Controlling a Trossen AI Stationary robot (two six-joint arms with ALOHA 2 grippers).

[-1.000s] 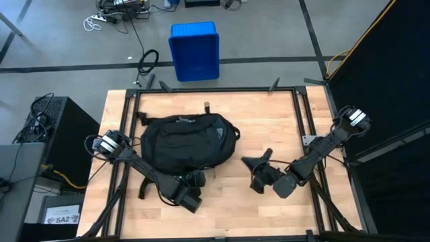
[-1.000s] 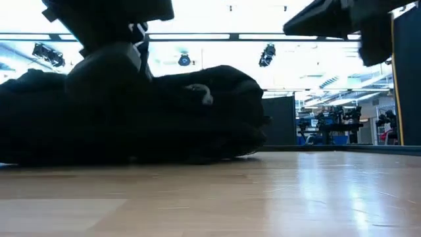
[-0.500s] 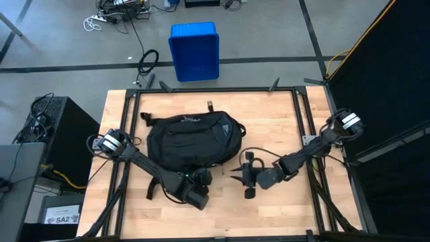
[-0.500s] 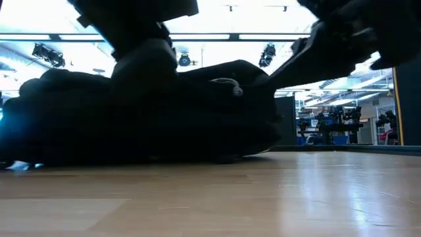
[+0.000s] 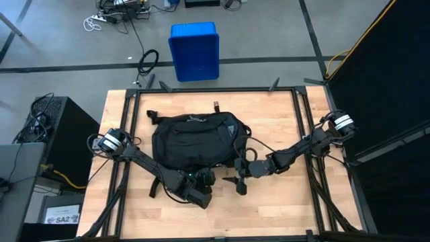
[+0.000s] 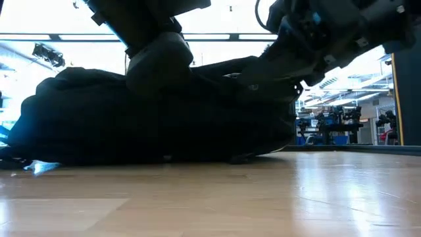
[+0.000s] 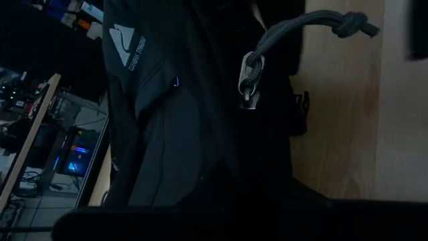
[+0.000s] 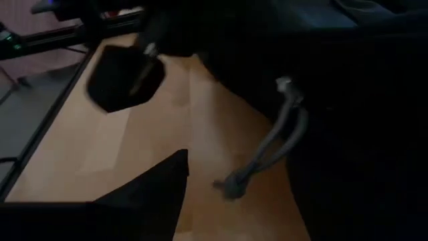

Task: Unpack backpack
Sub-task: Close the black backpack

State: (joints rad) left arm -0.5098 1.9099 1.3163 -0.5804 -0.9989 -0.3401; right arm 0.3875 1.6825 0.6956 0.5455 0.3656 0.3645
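Observation:
The black backpack (image 5: pixel 195 138) lies flat on the middle of the wooden table, its top loop (image 5: pixel 217 105) toward the right. My left gripper (image 5: pixel 203 180) is shut at the backpack's near edge. My right gripper (image 5: pixel 236 183) stands open beside the backpack's near right corner, just right of the left gripper, touching nothing. A grey knotted zipper cord (image 8: pixel 267 157) hangs off the backpack onto the wood in front of the right gripper's finger (image 8: pixel 154 194). The left wrist view shows the same cord (image 7: pixel 301 23) with its metal pull (image 7: pixel 249 77). My left gripper is shut on the backpack at its near edge (image 5: pixel 199 173), coming in from the table's left side. The fingers and the dark fabric (image 7: pixel 200 194) merge in the wrist view, so the part held cannot be told. The backpack rests on the table.
A blue plastic bin (image 5: pixel 194 50) stands on the floor beyond the far edge. Black straps (image 5: pixel 156 185) trail from the backpack's near left. A black frame (image 5: pixel 299 121) borders the table. Bare wood lies to the right and near side.
My right gripper has swept toward the table's left, from open wood to the backpack's near right corner. My left gripper has moved a little to the right, and the backpack has slid with it to the right and slightly toward the far edge.

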